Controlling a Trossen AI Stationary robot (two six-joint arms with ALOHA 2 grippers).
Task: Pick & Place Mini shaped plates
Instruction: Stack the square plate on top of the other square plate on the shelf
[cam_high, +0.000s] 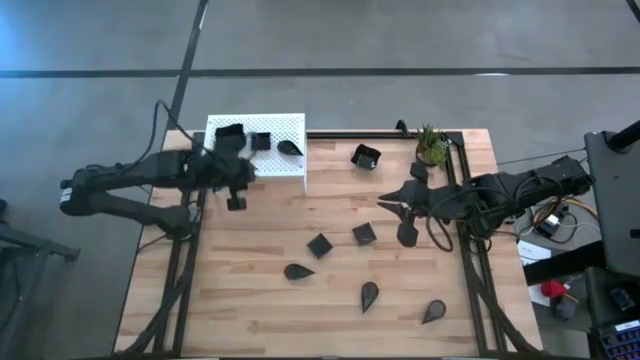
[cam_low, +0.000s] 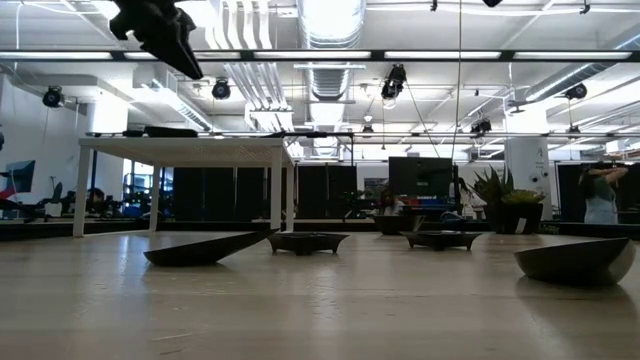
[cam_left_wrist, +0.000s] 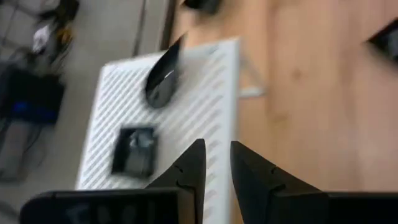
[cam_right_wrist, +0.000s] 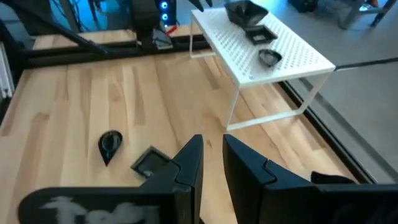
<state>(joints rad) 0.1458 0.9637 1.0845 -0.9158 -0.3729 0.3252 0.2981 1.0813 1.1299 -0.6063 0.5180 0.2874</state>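
Three glossy black plates (cam_high: 258, 141) on perforated white platform (cam_high: 290, 170); both tools narrow, empty.

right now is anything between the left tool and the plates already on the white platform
Nothing visible. The left tool hangs empty above the white platform, with only air between it and the square plate and teardrop plate lying there.
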